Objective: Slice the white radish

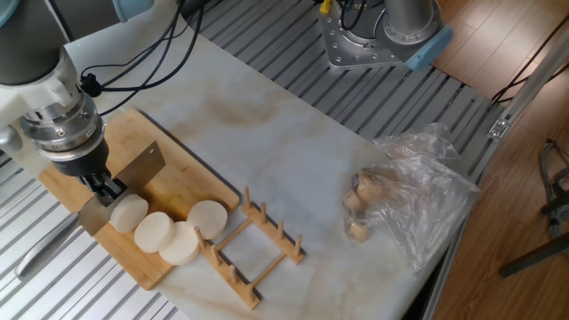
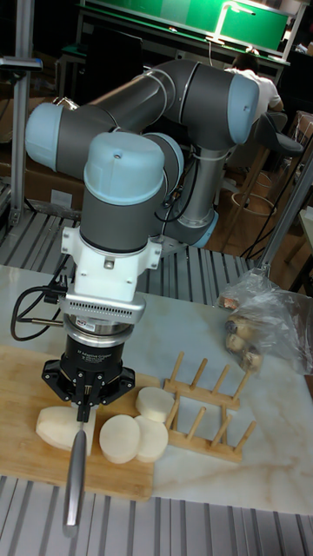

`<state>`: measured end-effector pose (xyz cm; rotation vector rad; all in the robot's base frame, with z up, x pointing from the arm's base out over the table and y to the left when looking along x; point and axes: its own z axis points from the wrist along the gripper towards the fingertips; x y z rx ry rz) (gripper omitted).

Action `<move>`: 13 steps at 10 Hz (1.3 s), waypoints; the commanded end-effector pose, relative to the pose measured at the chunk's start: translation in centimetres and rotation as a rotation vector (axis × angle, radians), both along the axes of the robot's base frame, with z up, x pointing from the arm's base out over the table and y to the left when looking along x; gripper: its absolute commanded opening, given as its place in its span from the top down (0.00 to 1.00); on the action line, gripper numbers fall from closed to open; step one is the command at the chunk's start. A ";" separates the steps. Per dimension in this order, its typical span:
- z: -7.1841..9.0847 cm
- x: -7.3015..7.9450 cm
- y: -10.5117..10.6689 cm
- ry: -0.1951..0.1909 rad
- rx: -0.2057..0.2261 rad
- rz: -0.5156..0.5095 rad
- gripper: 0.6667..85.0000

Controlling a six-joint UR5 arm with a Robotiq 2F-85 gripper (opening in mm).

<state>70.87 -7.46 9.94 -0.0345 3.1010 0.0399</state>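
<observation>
A pale marble-look tabletop [image 1: 293,151] is sitting on a ribbed aluminium frame [image 1: 418,98], and everything here is taking its place from that slab. Wooden flooring [image 1: 498,36] is showing beyond its far right corner. Behind the slab, a bright green panel [image 2: 187,13] is glowing under a lamp, with a seated person [image 2: 252,87] and cardboard boxes [image 2: 43,187] crowding the dim background.

The fixed view looks down from high, far side; the tall fixed view faces the arm from the front, closer. Both share the cutting board [image 1: 169,187] [image 2: 26,373].
</observation>
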 end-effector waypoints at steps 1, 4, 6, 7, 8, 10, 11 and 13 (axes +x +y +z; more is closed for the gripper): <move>0.0 0.3 0.3 -0.007 0.010 -0.006 0.99; 0.1 1.8 0.4 -0.065 0.017 -0.011 0.99; 0.0 2.1 0.4 -0.080 0.023 -0.012 0.99; 0.0 2.1 0.4 -0.080 0.023 -0.012 0.99; -0.1 2.1 0.4 -0.082 0.023 -0.012 0.99; -0.2 2.1 0.3 -0.088 0.026 -0.010 0.99; -0.4 2.3 0.3 -0.094 0.025 -0.012 0.99; -0.4 2.3 0.3 -0.093 0.025 -0.012 0.99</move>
